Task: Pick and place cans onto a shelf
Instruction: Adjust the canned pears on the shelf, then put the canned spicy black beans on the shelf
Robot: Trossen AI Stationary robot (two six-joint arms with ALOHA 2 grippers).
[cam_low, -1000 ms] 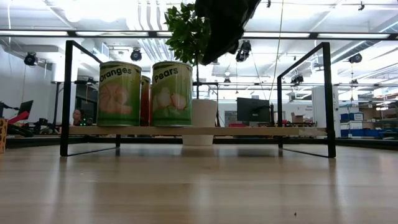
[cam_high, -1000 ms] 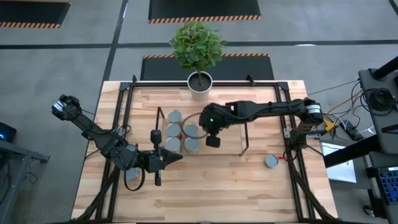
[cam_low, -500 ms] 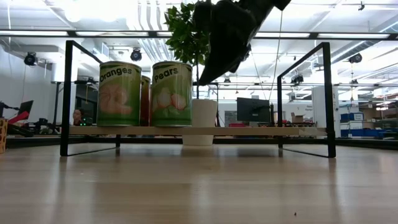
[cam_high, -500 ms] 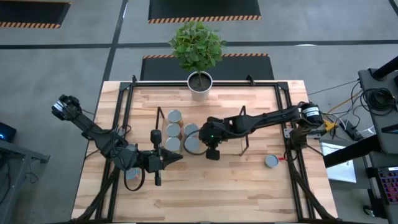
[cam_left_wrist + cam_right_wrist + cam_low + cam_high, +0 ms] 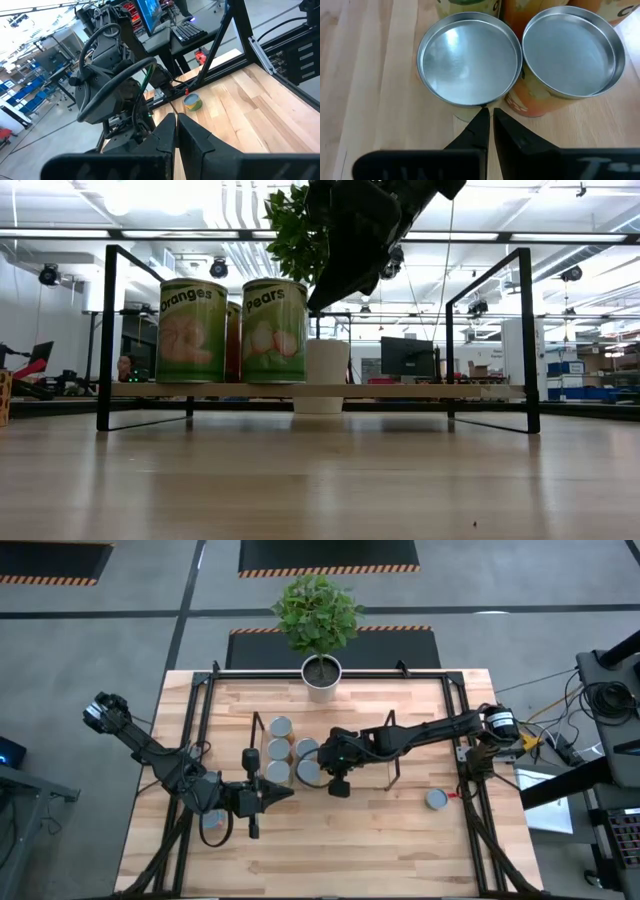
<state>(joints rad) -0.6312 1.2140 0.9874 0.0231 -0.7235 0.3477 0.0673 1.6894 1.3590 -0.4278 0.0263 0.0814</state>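
A: Current step?
B: Between placements. The right gripper (image 5: 339,787) hangs just beside the cans (image 5: 292,762) on the shelf (image 5: 392,752), jaws closed, holding nothing. The left gripper (image 5: 284,792) waits near the desk (image 5: 350,850) front, closed, empty.
A: Next move?
B: Probably fetching the loose can (image 5: 436,800) at the desk's right edge; jaws must open first.

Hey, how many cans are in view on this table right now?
7. Five cans stand on the shelf; one sits near the table's right edge; one shows partly hidden under the left arm.
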